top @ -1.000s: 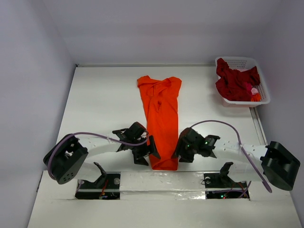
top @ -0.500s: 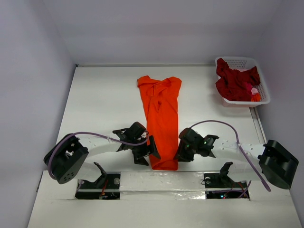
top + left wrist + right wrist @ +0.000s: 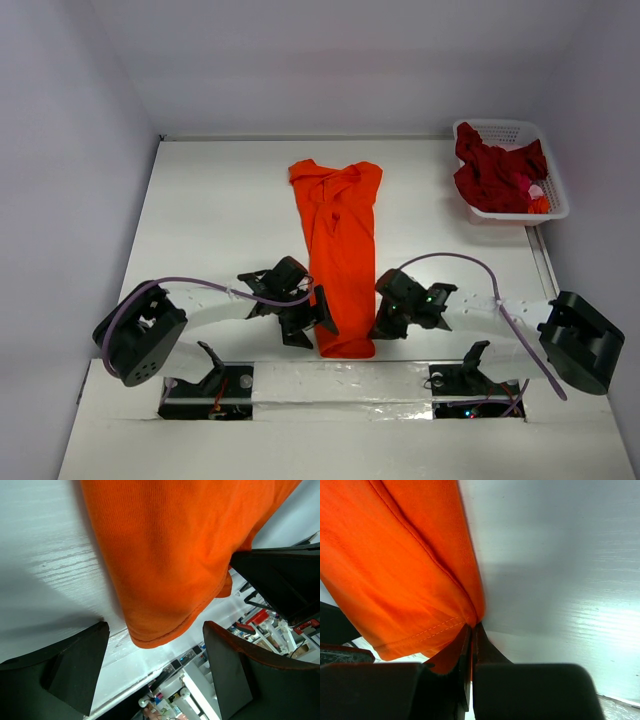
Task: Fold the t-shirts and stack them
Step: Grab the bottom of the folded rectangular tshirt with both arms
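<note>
While one orange tee (image 3: 338, 240) lies flat, one crimson tee (image 3: 490, 170) sits basketed.

Bright orange t-shirt (image 3: 338, 262) flat in a long narrow strip; crimson t-shirt (image 3: 493, 170) crumpled in basket (image 3: 500, 123).

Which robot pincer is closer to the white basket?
Right. The right pincer pinches the orange shirt's near right corner, on the basket's side of the table. The left pincer is open at the shirt's left corner, farther from the basket.
</note>
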{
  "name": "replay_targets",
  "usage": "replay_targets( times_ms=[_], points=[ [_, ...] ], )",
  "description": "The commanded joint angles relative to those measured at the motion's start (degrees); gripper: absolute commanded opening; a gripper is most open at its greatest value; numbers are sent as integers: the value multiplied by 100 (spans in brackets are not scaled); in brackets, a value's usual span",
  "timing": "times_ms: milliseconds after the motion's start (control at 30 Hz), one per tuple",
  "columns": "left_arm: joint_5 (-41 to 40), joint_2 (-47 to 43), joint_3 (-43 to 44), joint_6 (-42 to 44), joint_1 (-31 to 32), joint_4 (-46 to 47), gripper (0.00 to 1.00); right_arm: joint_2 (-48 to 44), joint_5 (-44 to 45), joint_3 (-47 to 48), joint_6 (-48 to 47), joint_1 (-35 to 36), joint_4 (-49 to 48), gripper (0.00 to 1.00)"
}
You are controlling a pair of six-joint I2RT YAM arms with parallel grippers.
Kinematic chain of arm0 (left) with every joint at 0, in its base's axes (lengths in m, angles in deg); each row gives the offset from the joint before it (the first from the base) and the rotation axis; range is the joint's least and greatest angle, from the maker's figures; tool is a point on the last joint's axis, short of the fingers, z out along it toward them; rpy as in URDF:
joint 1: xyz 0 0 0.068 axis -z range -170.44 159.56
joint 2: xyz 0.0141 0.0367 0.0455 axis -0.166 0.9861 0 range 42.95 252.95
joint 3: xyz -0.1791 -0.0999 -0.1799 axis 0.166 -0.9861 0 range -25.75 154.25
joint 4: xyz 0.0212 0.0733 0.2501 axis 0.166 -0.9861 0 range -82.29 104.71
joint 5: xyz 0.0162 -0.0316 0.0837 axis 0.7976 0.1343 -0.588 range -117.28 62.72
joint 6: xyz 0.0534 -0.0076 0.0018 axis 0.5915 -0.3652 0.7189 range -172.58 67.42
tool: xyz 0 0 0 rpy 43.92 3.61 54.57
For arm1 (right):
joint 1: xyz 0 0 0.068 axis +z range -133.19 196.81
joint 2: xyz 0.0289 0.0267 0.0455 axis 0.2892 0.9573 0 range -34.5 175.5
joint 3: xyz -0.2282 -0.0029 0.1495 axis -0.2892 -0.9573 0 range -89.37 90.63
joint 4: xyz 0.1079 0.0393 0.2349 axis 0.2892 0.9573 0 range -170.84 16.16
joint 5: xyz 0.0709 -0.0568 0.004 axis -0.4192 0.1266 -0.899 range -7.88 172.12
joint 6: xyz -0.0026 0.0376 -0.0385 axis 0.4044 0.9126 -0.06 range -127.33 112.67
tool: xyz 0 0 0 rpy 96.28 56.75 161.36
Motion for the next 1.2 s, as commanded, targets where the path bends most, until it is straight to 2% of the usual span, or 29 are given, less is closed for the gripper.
replay_targets(
  times_ms=[0, 400, 433, 467, 600, 633, 1100, 1167],
  points=[
    [-533, 214, -27, 243, 37, -344, 76, 76, 105, 144, -98, -21, 24, 0],
    [-620, 547, -53, 357, 37, -335, 74, 129, 96, 188, -133, -21, 50, 0],
    [-620, 565, -53, 357, 37, -335, 71, 120, 105, 188, -133, -21, 59, 0],
    [-620, 583, -53, 357, 37, -335, 56, 120, 105, 188, -142, -21, 50, 0],
    [-655, 566, -18, 340, 37, -440, 22, 120, 96, 188, -142, -21, 41, 0],
    [-699, 548, -1, 349, 37, -475, 20, 129, 96, 188, -142, -21, 50, 0],
    [-743, 337, 87, 305, 37, -704, 21, 217, 44, 188, -177, -21, -47, 0],
    [-717, 354, 79, 287, 37, -687, 16, 217, 43, 179, -177, -21, -47, 0]
  ],
)
